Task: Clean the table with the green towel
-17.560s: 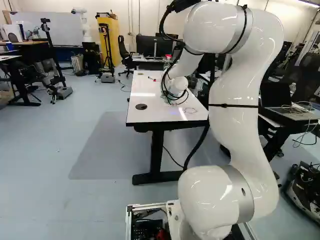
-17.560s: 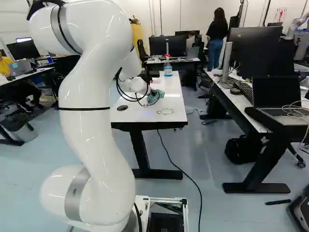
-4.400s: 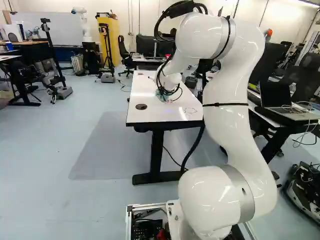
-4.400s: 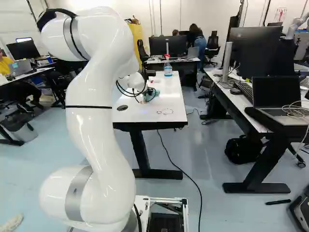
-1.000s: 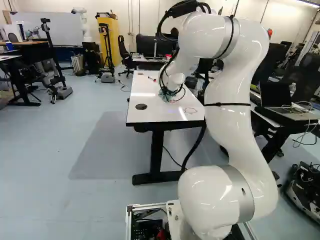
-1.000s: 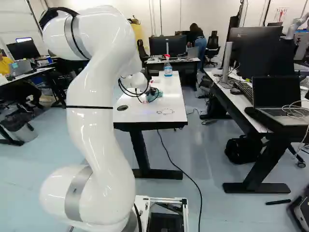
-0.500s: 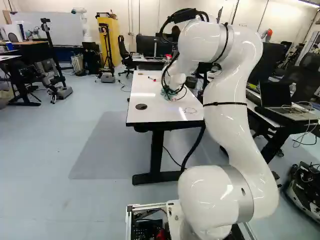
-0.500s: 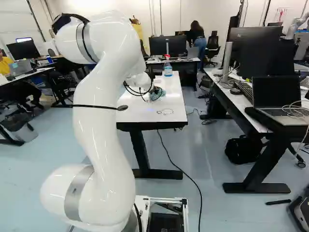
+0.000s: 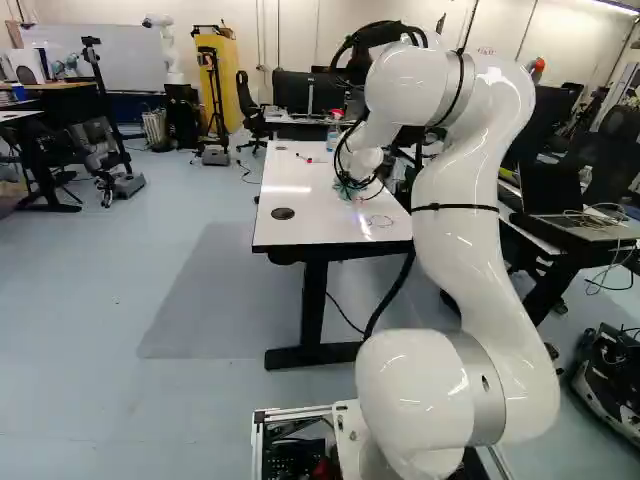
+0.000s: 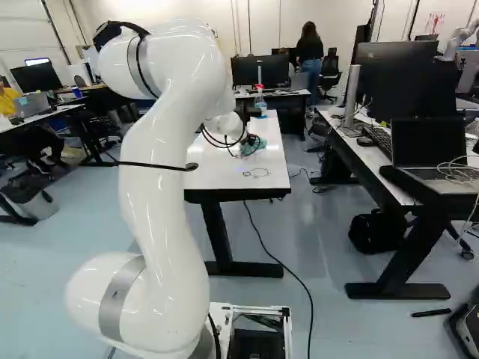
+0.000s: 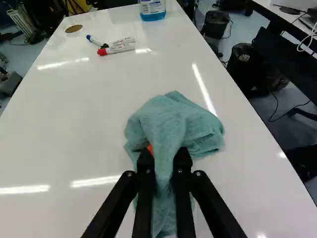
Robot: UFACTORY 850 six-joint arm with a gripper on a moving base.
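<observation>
Green towel in gripper: pinching gathered part between narrowly parted fingers, probably leaving folds spread against table for wiping.

Markers lie near a blue-liquid bottle; an open laptop stands at the right base view's right

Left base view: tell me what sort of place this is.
Most likely a robotics lab or a shared research workspace. Another robot stands in front of a large whiteboard at the far wall, and a laptop with loose cables sits on a desk at the right.
</observation>
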